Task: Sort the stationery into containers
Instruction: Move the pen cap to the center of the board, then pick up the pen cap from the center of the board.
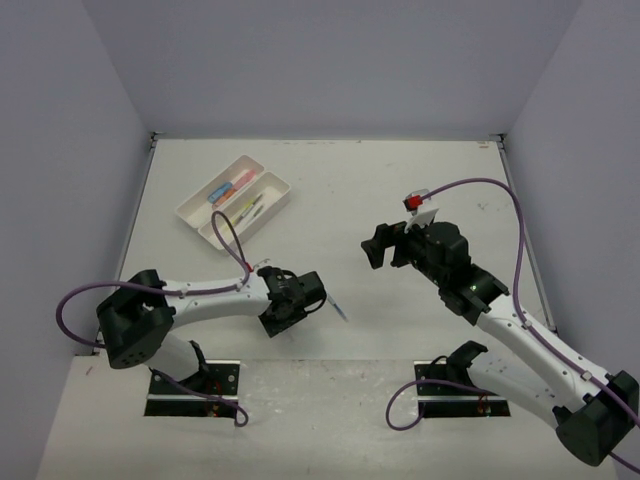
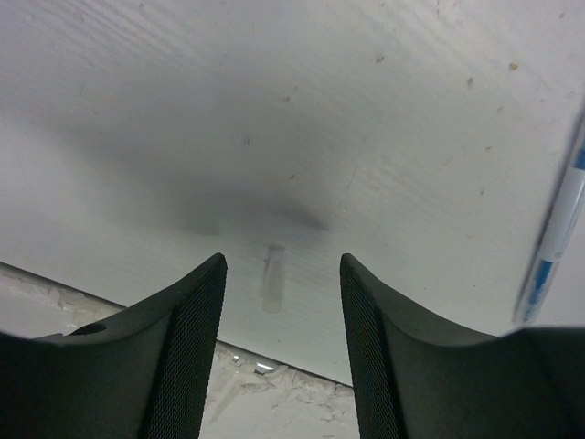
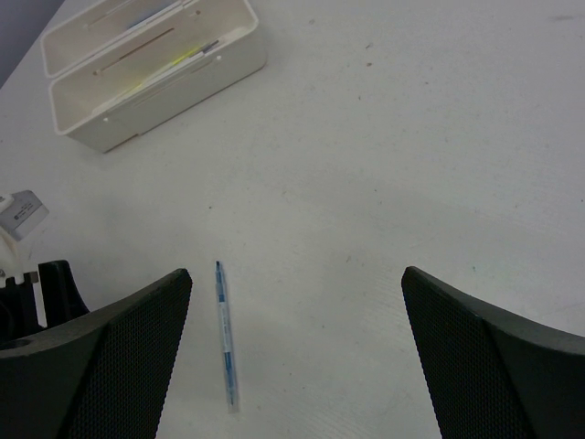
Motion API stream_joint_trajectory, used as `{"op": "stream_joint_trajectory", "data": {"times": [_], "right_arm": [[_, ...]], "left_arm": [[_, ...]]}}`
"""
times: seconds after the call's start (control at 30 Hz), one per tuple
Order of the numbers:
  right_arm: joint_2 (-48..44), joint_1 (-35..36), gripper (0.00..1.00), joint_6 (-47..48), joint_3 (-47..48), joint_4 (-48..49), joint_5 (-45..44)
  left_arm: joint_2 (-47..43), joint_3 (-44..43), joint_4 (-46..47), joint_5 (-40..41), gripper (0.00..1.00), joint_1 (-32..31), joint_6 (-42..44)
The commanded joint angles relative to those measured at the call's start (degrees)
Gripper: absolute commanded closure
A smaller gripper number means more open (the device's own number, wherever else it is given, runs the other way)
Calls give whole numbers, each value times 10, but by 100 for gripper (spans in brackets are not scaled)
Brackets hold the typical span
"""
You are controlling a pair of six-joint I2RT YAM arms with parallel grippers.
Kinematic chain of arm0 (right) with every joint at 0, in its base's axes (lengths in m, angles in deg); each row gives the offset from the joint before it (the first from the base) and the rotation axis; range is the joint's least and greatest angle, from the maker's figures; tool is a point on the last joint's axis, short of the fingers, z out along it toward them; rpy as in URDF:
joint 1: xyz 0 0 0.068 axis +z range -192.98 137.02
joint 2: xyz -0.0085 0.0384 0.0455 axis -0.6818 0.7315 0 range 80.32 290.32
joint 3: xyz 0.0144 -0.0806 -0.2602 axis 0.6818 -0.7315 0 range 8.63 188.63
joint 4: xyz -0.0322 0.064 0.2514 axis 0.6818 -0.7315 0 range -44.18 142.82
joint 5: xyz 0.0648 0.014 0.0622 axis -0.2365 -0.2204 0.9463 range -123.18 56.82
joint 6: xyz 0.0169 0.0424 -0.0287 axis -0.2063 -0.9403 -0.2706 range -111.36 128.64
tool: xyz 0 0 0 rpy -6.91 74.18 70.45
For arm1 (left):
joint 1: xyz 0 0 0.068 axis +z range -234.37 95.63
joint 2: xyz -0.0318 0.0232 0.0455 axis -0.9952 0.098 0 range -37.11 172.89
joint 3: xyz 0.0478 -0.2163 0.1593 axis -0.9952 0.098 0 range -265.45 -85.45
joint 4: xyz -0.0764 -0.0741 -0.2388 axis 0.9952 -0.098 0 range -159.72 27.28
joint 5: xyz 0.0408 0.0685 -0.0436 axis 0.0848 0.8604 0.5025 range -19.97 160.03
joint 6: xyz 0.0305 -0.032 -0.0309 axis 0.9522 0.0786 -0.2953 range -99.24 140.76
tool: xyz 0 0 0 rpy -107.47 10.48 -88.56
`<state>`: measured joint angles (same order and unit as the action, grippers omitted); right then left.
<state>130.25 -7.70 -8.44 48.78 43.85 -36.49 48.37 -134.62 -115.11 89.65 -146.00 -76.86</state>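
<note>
Two white trays, the containers, stand side by side at the back left (image 1: 192, 214) (image 3: 164, 101). The far one holds orange, pink and blue markers (image 1: 226, 188); the near one holds yellow-green items and thin pens (image 1: 250, 210). One thin blue-grey pen (image 1: 338, 309) (image 3: 225, 334) (image 2: 558, 238) lies loose on the table. My left gripper (image 1: 318, 292) (image 2: 282, 261) hovers low just left of that pen, open, with a small, faint stick-like piece on the table between its fingers. My right gripper (image 1: 376, 246) (image 3: 297, 272) is raised to the right of the pen, open wide and empty.
The table's near edge (image 2: 274, 352) runs just under the left fingers. Grey walls close the table in at the back and both sides. In the right wrist view part of the left arm (image 3: 37, 297) shows at the lower left.
</note>
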Motion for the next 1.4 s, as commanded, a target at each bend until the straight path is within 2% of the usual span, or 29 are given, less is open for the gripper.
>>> {"op": "stream_joint_trajectory", "data": {"times": [0.0, 0.2, 0.4, 0.5, 0.53, 0.73, 0.8, 0.87, 0.93, 1.0, 1.1, 1.2, 1.3, 1.37], "right_arm": [[2, -2, 1, -6, 2, 22, 1], [-1, -1, 1, -6, 1, 22, 2], [-3, -1, 1, -5, 1, 22, 4], [-4, -2, 1, -6, 1, 21, 5], [-3, -1, 1, -5, 1, 22, 5], [-4, -1, 1, -5, 0, 22, 2], [-2, -2, 1, -4, 0, 22, 1], [-2, -2, 1, -4, 0, 22, 0], [-2, -2, 1, -4, 0, 22, -3], [0, -1, 1, -3, 0, 21, -4], [1, -1, 1, 0, 0, 19, -11], [28, -2, 1, 7, 9, 17, 26], [132, -1, 1, 12, 64, -28, 71], [204, 3, 1, 5, 109, -91, 45]], "left_arm": [[4, -19, -26, 8, 46, -28, -25], [24, -10, 20, 1, 46, -39, -13], [39, -11, 24, 12, 49, -38, -11], [45, -12, 24, 16, 57, -38, -10], [51, -12, 24, 14, 63, -38, -9], [76, 2, 40, -32, 67, -38, -7], [81, 7, 43, -46, 72, -38, -7], [80, 16, 48, -55, 80, -38, -8], [73, 26, 58, -60, 95, -38, -9], [58, 38, 77, -63, 100, -38, -4], [25, 31, 62, -28, 100, -38, 13], [-18, -9, 3, 61, 100, -30, 50], [-58, -84, -50, 170, 100, 15, 146], [-83, -127, -72, 209, 100, 70, 201]]}}
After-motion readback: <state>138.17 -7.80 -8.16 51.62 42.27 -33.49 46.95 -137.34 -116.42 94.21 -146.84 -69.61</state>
